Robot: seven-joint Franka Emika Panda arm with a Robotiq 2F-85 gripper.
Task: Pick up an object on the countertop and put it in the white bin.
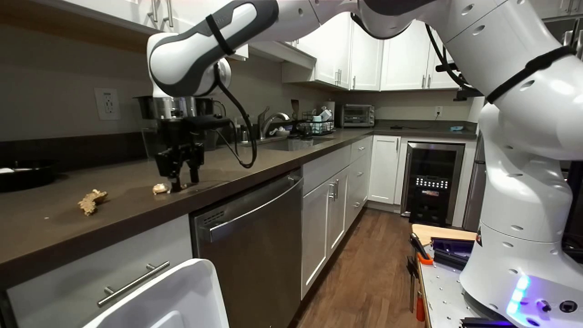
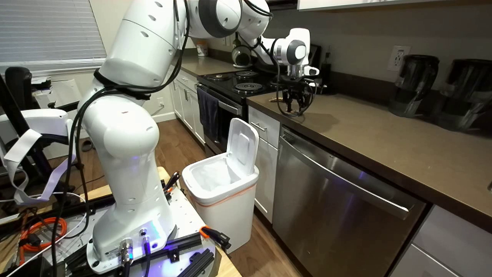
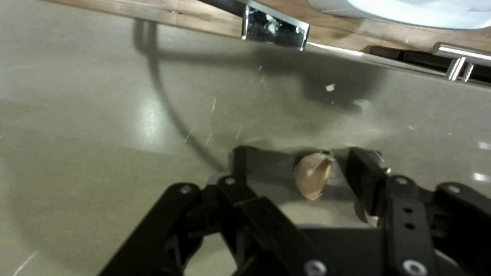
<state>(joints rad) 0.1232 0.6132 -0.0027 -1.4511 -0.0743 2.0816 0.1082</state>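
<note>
A small pale garlic clove (image 3: 312, 176) lies on the brown countertop (image 3: 96, 126). My gripper (image 3: 299, 165) is open, with one finger on each side of the clove and a gap to both. In an exterior view the gripper (image 1: 185, 178) points straight down, fingertips at or just above the counter. Another garlic piece (image 1: 160, 188) lies just outside one finger; in the wrist view it is mostly hidden behind that finger (image 3: 371, 219). A knobbly ginger-like piece (image 1: 93, 201) lies farther along. The white bin (image 2: 226, 215) stands on the floor below the counter, its lid open.
The bin's raised lid (image 2: 243, 146) stands by the drawer front. The dishwasher (image 2: 330, 192) is under the counter edge. Dark pitchers (image 2: 413, 84) stand at the wall. A black pan (image 1: 27, 176) is on the stove side (image 2: 246, 82). Small crumbs (image 3: 330, 87) lie on the counter.
</note>
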